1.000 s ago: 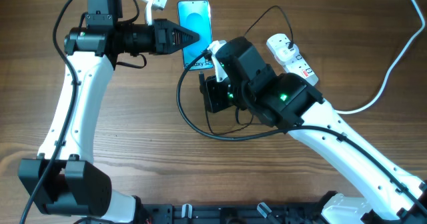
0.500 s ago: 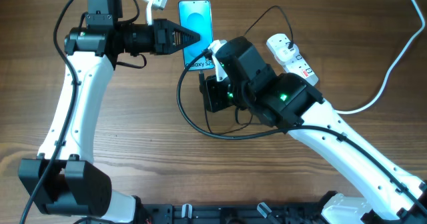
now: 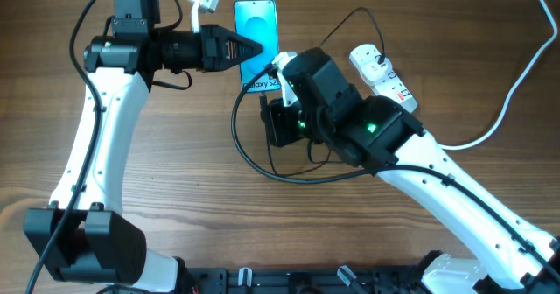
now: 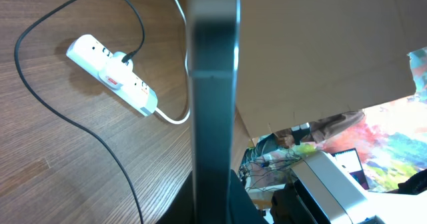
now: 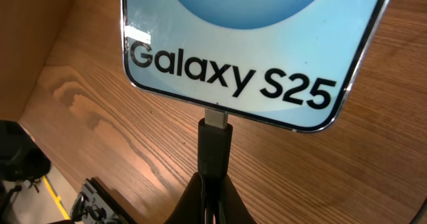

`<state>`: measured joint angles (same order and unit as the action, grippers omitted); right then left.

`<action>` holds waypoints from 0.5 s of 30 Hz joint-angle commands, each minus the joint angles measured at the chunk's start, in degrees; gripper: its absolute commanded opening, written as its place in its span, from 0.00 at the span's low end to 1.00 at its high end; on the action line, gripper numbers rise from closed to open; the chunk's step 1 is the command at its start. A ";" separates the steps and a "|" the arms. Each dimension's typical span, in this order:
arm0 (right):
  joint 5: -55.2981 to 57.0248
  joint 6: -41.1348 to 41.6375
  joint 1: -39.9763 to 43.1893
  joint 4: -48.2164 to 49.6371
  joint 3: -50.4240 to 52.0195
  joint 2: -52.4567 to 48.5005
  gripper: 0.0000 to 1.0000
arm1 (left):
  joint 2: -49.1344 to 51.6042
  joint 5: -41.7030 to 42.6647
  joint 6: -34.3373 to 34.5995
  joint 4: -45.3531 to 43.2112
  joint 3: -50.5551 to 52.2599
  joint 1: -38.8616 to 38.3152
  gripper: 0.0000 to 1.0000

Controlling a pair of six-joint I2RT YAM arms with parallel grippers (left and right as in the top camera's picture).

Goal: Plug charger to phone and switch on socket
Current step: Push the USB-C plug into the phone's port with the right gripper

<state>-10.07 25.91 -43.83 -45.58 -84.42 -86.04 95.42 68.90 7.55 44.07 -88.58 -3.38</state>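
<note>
The right tool (image 5: 208,197) is closed on the charger's plug (image 5: 215,147), pinching its black body from behind. The plug's metal tip meets the port in the bottom edge of the phone (image 5: 253,24), in line with it. Some metal shows outside the port, so by my reading it is at the mouth or partly in, not fully seated.

The left tool (image 3: 259,52) is clamped on the phone's side edge, bracing it well above the counter (image 3: 175,198). The phone does not rest on the wood.

Farther off to the right lies the socket (image 3: 383,77), well apart from both tools, with the charger (image 3: 245,154) already plugged into it. Its red switch (image 4: 113,84) is untouched, and its position is too small to read.

So plugging in is nearly done. Pressing the switch is left.
</note>
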 commanded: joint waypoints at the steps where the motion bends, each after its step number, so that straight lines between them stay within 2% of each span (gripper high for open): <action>1: -0.07 0.22 -0.07 0.26 -1.20 -0.44 0.05 | 0.17 2.47 -1.14 -0.09 -0.26 -0.11 0.04; 15: -0.02 0.59 0.02 0.79 -1.20 -0.44 0.04 | 0.17 3.89 -1.42 -0.13 -0.26 -0.11 0.04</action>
<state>-10.07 25.96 -43.83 -45.65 -84.42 -86.04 95.42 70.00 7.55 44.07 -88.58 -3.38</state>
